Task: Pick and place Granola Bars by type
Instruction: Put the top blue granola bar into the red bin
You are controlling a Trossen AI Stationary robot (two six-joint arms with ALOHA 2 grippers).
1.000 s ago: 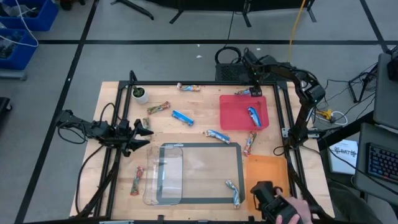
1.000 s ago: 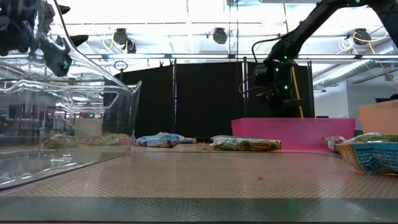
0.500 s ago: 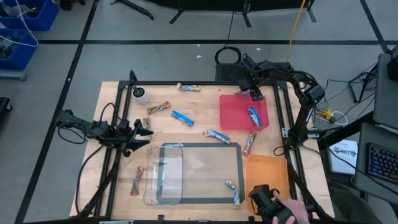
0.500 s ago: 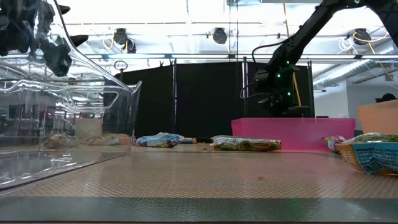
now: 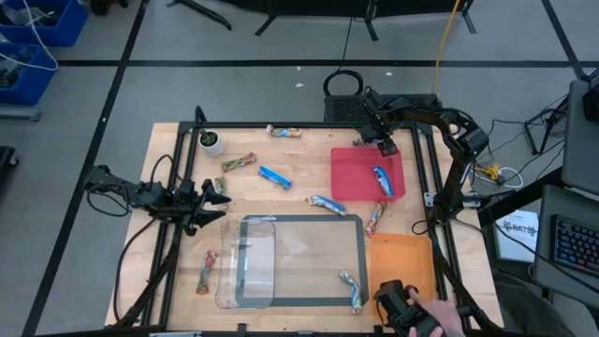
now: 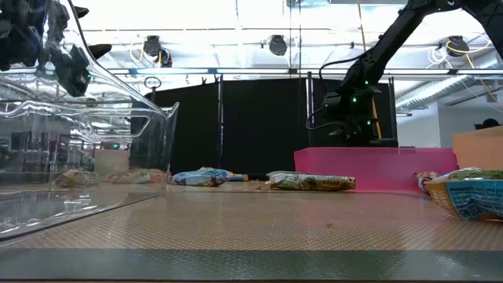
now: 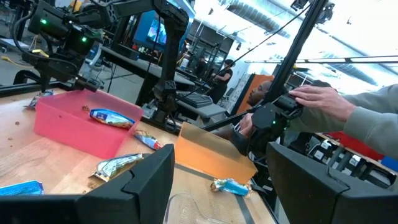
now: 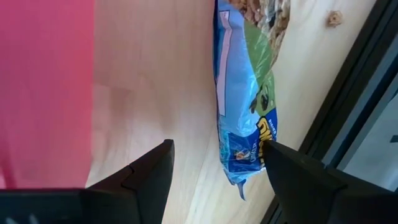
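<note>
- Pink plastic forms the tray [image 5: 351, 173] at the table's far right; one blue granola bar [image 5: 381, 174] lies inside it, toward its right side.
- The right gripper [image 5: 382, 142] hangs at the tray's far edge. In the right wrist view its two dark fingers [image 8: 149, 174] stand apart with nothing between them, and a blue-and-green bar [image 8: 245, 99] lies on the bare wood beyond them, beside the tray's pink wall.
- The left gripper [image 5: 213, 198] waits over the table's left side, near the clear plastic container [image 5: 245, 267]. Its jaws are spread, as the left wrist view shows, and they grip nothing.
- More bars are scattered on the wooden table [image 5: 299, 201]: a multicoloured one [image 5: 285, 132] at the far edge, a tan-green one [image 5: 238, 163] near the small white pot [image 5: 211, 142], a blue one [image 5: 275, 176] just beside it, and another blue one [image 5: 328, 203] by the tray's near left corner.
- A red-orange bar [image 5: 376, 215] lies just below the tray, above an orange sheet [image 5: 402, 262].
- A red bar [image 5: 207, 272] rests left of the clear container, and a silvery-blue one [image 5: 353, 290] lies at the near right corner of the dark-framed mat [image 5: 304, 219].
- A person's hand [image 5: 440, 321] holds a dark device at the table's near right corner.
</note>
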